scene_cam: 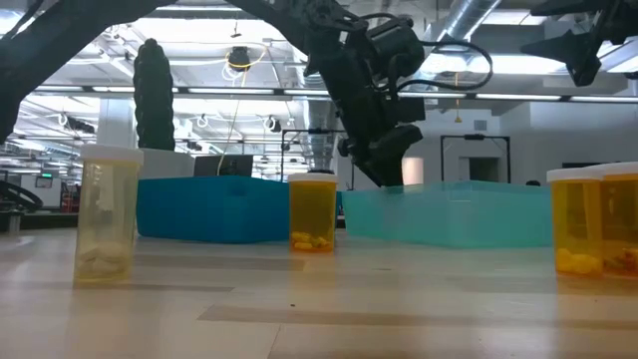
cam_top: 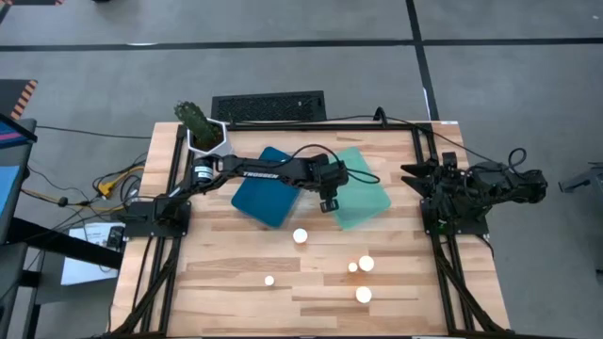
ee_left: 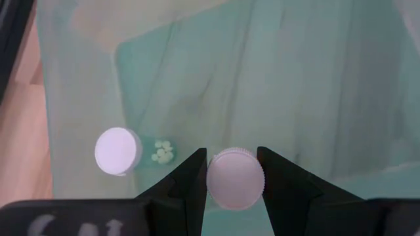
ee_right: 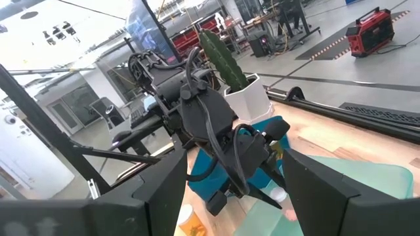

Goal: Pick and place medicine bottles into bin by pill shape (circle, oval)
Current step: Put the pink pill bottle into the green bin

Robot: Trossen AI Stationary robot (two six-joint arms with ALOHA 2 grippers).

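My left gripper (cam_top: 330, 196) hangs over the left part of the mint green tray (cam_top: 363, 202) and is shut on a white-capped medicine bottle (ee_left: 235, 178). A second white-capped bottle (ee_left: 118, 151) sits inside that tray, with small round pills showing beside its cap. The dark blue tray (cam_top: 266, 198) lies just left of the green one. Several more bottles stand on the table nearer the front, such as one white cap (cam_top: 301, 235) and another (cam_top: 364, 295). My right gripper (ee_right: 239, 196) is open and empty, folded back at the table's right edge (cam_top: 415, 174). My left gripper pinches the bottle at its round white cap (ee_left: 216, 180) between its two fingers, one on each side. The fingers point down from above. The bottle hangs upright below them, over the green tray's floor; in the low view the gripper (scene_cam: 384, 165) is above the tray wall.
A white hexagonal pot with a cactus (cam_top: 203, 132) stands at the far left corner, and a black textured mat lies behind the table. In the low view, bottles stand near the camera at the left (scene_cam: 108, 214), middle (scene_cam: 313, 211) and right (scene_cam: 596, 231).
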